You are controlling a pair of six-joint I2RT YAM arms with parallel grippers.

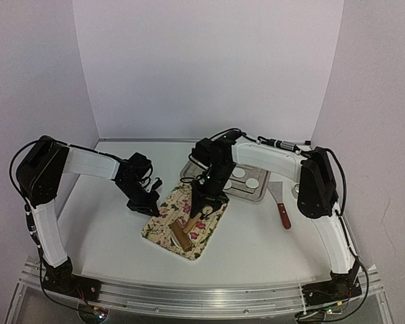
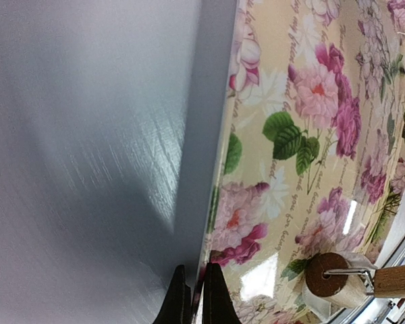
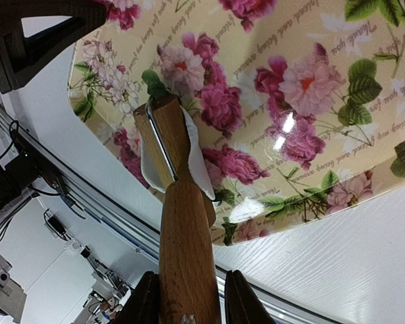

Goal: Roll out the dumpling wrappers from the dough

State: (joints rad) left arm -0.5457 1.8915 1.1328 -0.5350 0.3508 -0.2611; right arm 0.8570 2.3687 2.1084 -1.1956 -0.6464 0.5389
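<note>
A floral mat (image 1: 184, 219) lies at the table's middle. My right gripper (image 1: 204, 201) is shut on the wooden handle (image 3: 187, 256) of a small rolling pin (image 1: 183, 231). Its roller (image 3: 163, 138) rests on a white piece of dough (image 3: 197, 165) on the mat (image 3: 304, 121). My left gripper (image 2: 196, 300) is shut on the mat's left edge (image 2: 219, 202), at the mat's left side in the top view (image 1: 147, 204). The roller's end (image 2: 327, 275) and some dough (image 2: 356, 291) show there too. At least three round white dumpling wrappers (image 1: 239, 173) (image 1: 252, 183) lie in a metal tray (image 1: 219, 192).
The tray stands just behind the mat, partly hidden by my right arm. A scraper with a red handle (image 1: 282, 208) lies to the right of the tray. White walls close the back and both sides. The metal rail (image 1: 189, 297) runs along the near edge.
</note>
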